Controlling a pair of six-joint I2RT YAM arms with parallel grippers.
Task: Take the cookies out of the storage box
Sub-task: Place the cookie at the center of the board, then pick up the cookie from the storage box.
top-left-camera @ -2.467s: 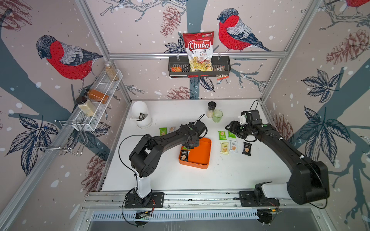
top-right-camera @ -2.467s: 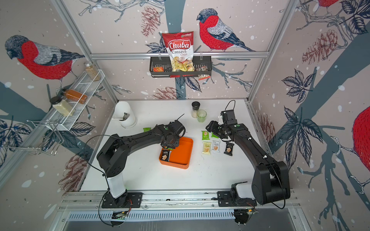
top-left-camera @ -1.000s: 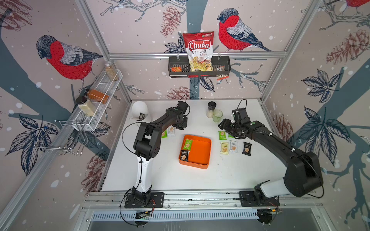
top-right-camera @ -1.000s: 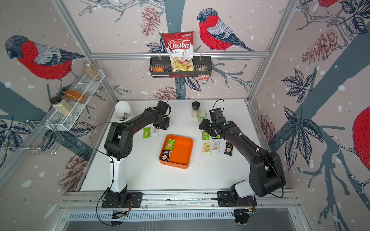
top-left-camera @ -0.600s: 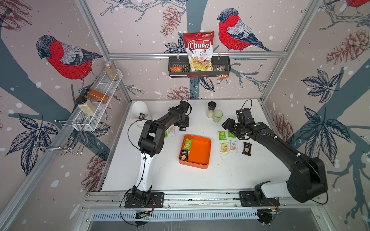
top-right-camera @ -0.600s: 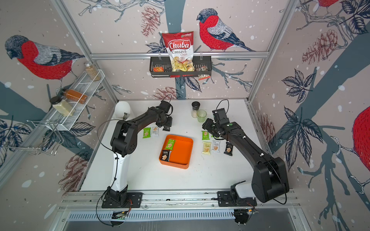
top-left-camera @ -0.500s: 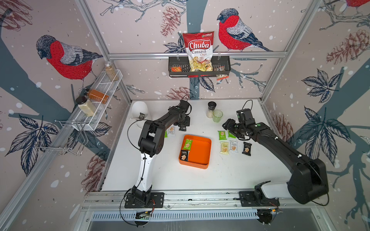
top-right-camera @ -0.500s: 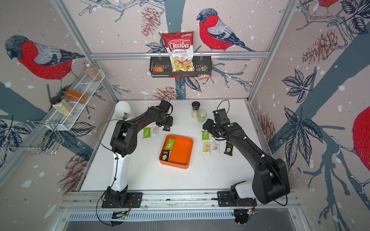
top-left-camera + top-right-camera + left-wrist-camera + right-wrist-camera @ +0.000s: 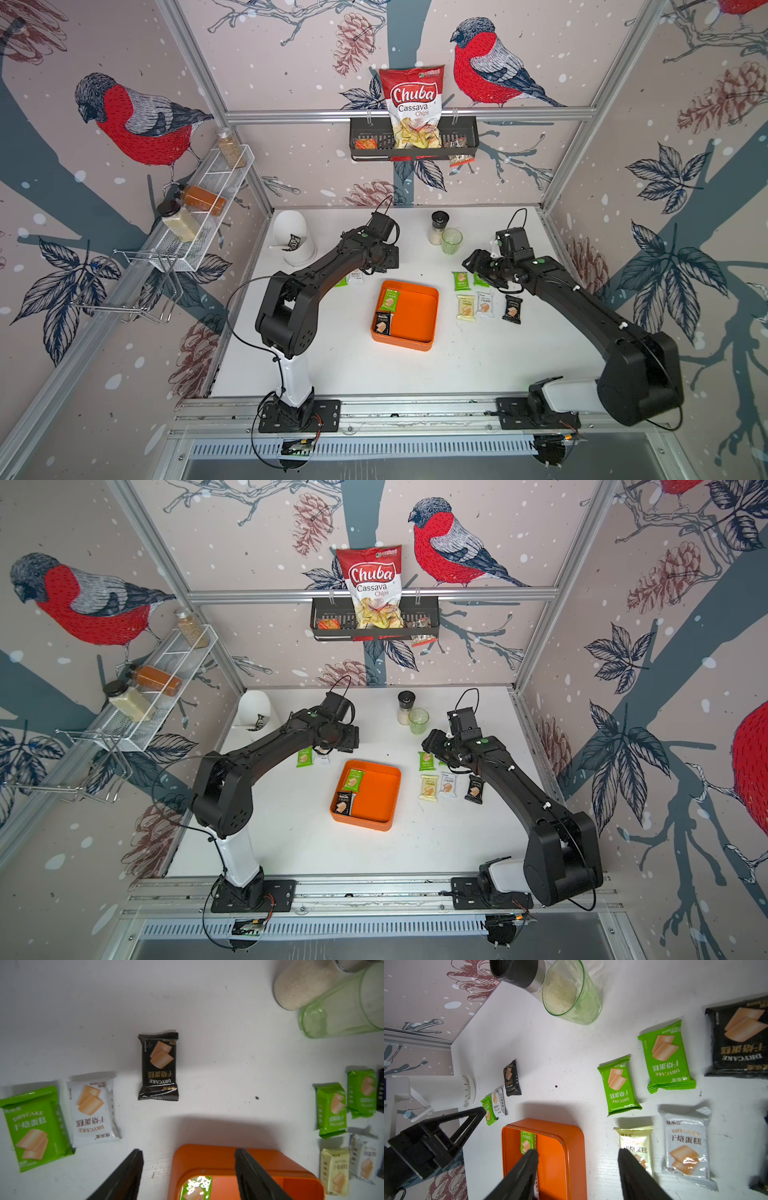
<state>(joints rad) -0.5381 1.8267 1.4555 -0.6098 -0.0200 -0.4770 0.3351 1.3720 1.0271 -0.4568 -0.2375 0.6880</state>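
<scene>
The orange storage box point(image 9: 415, 318) point(image 9: 376, 798) sits mid-table with two cookies along its left wall, a green one point(image 9: 389, 300) and a black one point(image 9: 383, 323). My left gripper point(image 9: 188, 1152) point(image 9: 368, 270) hovers open and empty behind the box's far-left corner. A black cookie packet point(image 9: 158, 1067) lies free on the table just beyond it, next to a white one point(image 9: 93, 1112) and a green one point(image 9: 34, 1126). My right gripper point(image 9: 578, 1151) point(image 9: 473, 266) is open and empty, right of the box above several cookies: green point(image 9: 460, 281), pale yellow point(image 9: 465, 307), white point(image 9: 484, 304), black point(image 9: 512, 309).
A shaker point(image 9: 438, 226) and a green glass point(image 9: 451, 240) stand at the back middle. A white container point(image 9: 291, 243) stands at the back left. A black wire basket point(image 9: 361, 135) with the Chuba bag hangs on the back wall, and a white wire rack point(image 9: 199, 216) on the left wall.
My left gripper carried a black cookie from the box to the table behind it, then opened and let it go. My right arm shifted only slightly, jaws unchanged.
</scene>
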